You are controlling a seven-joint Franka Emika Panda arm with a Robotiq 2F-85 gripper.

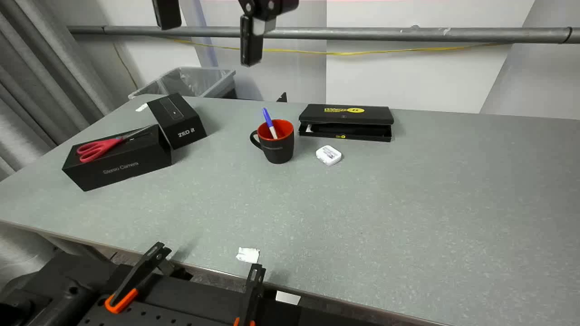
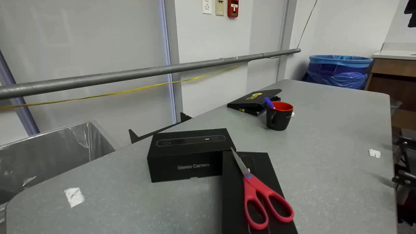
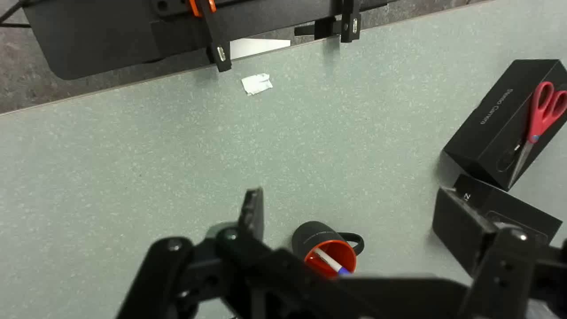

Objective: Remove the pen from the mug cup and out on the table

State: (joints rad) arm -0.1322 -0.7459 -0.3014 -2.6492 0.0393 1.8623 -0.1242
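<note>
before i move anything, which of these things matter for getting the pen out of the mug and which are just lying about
For the job:
mug
pen, leaning inside it
table, where the pen goes
claw, open

Just lying about:
scissors
long black box under them
second black box next to it
black case with yellow print
small white square thing
white scraps

The claw (image 1: 210, 44) is mostly black, built from thick links (image 3: 274, 266) with rounded ends. Round screw heads (image 3: 175, 245) glint at the joints. Two blunt fingers (image 1: 167, 14) carry flat, oblong pads (image 3: 460, 227), charcoal to black, and a small pale grey piece (image 1: 259, 27) shows at one finger. In the wrist view, the nearest parts blur.
</note>
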